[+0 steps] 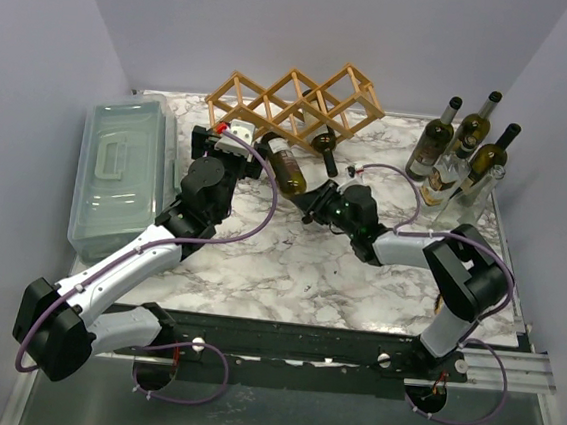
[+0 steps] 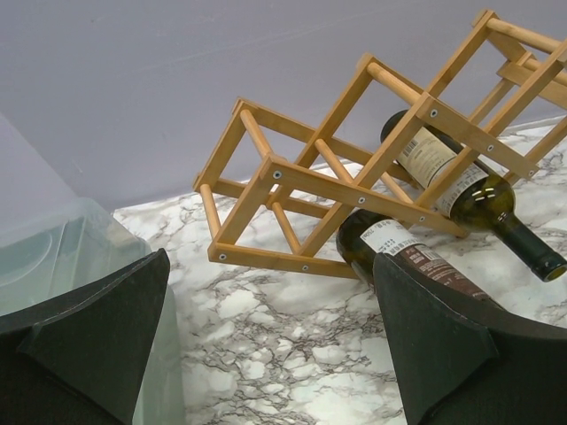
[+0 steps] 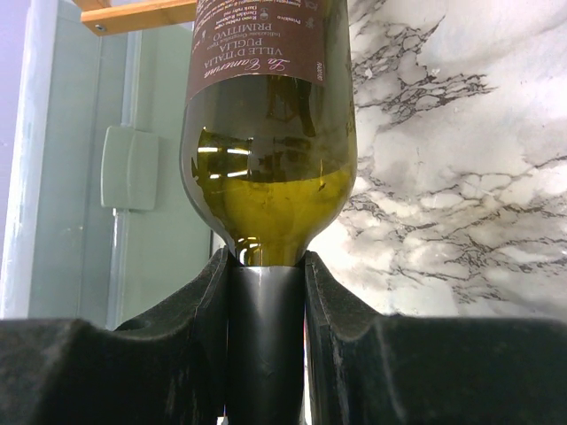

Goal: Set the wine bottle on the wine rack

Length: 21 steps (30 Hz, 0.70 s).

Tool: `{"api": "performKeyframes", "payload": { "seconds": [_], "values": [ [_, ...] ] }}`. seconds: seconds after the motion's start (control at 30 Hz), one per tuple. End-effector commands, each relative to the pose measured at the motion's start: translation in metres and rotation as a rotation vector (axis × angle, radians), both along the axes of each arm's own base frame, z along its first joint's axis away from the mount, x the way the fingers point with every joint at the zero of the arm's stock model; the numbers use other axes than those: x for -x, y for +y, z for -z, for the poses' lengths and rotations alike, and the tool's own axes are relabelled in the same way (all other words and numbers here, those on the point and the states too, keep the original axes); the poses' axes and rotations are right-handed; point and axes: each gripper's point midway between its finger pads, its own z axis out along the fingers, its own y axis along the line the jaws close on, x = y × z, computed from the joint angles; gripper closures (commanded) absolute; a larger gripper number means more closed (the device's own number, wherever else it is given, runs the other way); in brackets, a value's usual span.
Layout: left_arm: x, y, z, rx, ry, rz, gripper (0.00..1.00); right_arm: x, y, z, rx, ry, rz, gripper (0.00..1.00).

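A grey-green lidded plastic box (image 1: 122,172) sits at left. Next, the left gripper (image 1: 232,142) gapes, holding nothing. The maroon-labelled green glass wine bottle (image 1: 288,169) points its base at the far light-brown wooden lattice wine rack (image 1: 296,99), its neck clenched in the right gripper (image 1: 317,198).

Jaws wide apart; ahead between them the wine rack (image 2: 354,189) holds one bottle (image 2: 483,199), a second wine bottle (image 2: 390,243) just above the right jaw.

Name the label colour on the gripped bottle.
Dark reddish-brown label; right wrist view shows it best.
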Motion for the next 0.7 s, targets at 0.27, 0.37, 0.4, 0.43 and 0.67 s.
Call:
{"api": "performKeyframes", "payload": {
  "seconds": [0.27, 0.37, 0.4, 0.43, 0.67],
  "values": [
    [-0.002, 0.004, -0.005, 0.016, -0.016, -0.025, 0.02, -0.038, 0.017, -0.063, -0.154, -0.216, 0.119, 1.00],
    [-0.002, 0.005, -0.005, 0.014, -0.015, -0.030, 0.02, -0.043, 0.017, -0.060, -0.147, -0.219, 0.153, 1.00],
    [-0.002, 0.004, -0.005, 0.015, -0.016, -0.028, 0.02, -0.046, 0.017, -0.058, -0.146, -0.219, 0.165, 0.99],
    [-0.002, 0.005, -0.005, 0.015, -0.016, -0.030, 0.01, -0.048, 0.017, -0.056, -0.142, -0.216, 0.174, 0.99],
    [-0.002, 0.005, -0.007, 0.013, -0.020, -0.033, 0.02, -0.057, 0.026, -0.048, -0.122, -0.211, 0.229, 1.00]
  ]
}}
